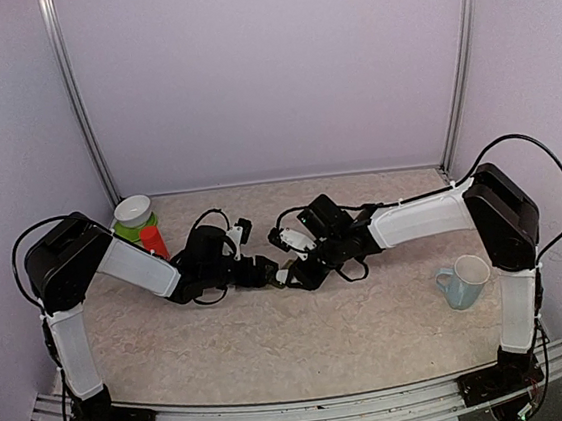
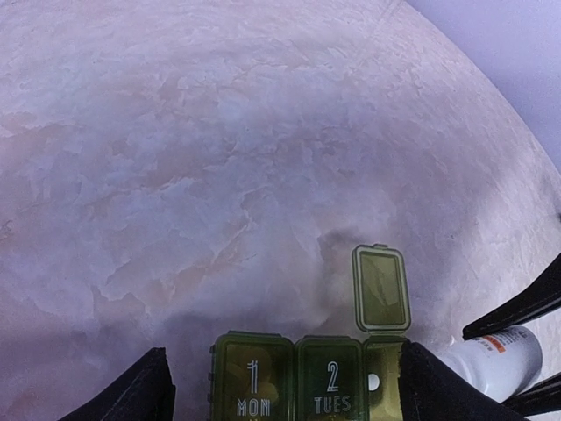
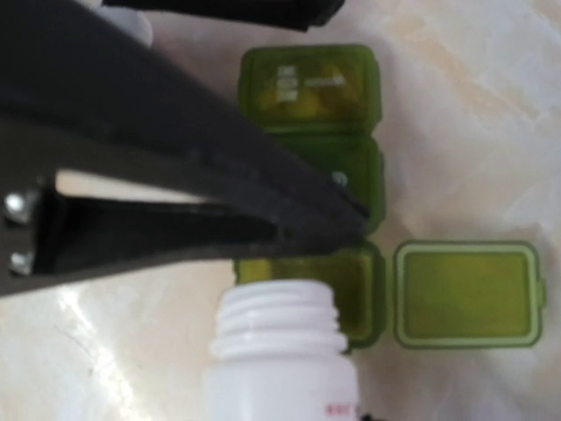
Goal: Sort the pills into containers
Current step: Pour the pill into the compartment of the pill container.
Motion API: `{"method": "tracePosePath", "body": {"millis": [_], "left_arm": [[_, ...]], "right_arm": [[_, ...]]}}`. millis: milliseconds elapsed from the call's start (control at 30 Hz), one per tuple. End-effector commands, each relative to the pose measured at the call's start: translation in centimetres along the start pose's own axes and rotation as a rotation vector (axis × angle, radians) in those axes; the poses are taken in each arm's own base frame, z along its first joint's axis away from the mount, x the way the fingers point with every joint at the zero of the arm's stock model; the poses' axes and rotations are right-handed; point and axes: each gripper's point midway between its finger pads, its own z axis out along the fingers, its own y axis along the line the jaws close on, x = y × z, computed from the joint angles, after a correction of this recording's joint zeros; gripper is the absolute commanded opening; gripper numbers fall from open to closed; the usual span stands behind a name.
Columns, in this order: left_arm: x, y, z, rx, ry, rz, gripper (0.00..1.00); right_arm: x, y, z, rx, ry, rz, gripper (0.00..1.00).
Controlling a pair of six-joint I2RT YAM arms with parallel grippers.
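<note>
The containers (image 2: 298, 377) are a dark green strip of three compartments marked "1 MON" and "2 TUES". The third compartment (image 3: 351, 285) has its lid (image 2: 381, 289) flipped open, and a white pill (image 2: 373, 382) lies inside. Yellow pills (image 3: 307, 96) show through the MON lid. My left gripper (image 2: 285, 355) straddles the strip lengthwise, open. Its right finger (image 2: 429, 386) touches the open end and its left finger (image 2: 149, 390) stands slightly off. My right gripper (image 2: 493, 368) is shut on a white uncapped bottle (image 3: 280, 351), tipped with its threaded mouth at the open compartment.
A white bowl (image 1: 133, 208) sits on green dishes beside a red cup (image 1: 154, 241) at the back left. A pale blue mug (image 1: 464, 282) stands at the right near the right arm. Both arms meet at mid-table.
</note>
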Motion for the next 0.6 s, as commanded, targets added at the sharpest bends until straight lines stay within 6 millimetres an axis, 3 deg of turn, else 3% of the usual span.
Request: {"method": "tracePosePath", "body": {"millis": [0,567], "left_arm": [[-0.09,-0.27,0.40,0.006,0.004,0.019,0.86],[0.20,-0.38,0.68,0.006,0.016,0.024,0.86]], "right_arm": [[-0.19,0.54,0.32,-0.014,0.013,-0.005,0.06],[-0.10,0.20,0.51,0.005,0.062,0.006,0.06]]}}
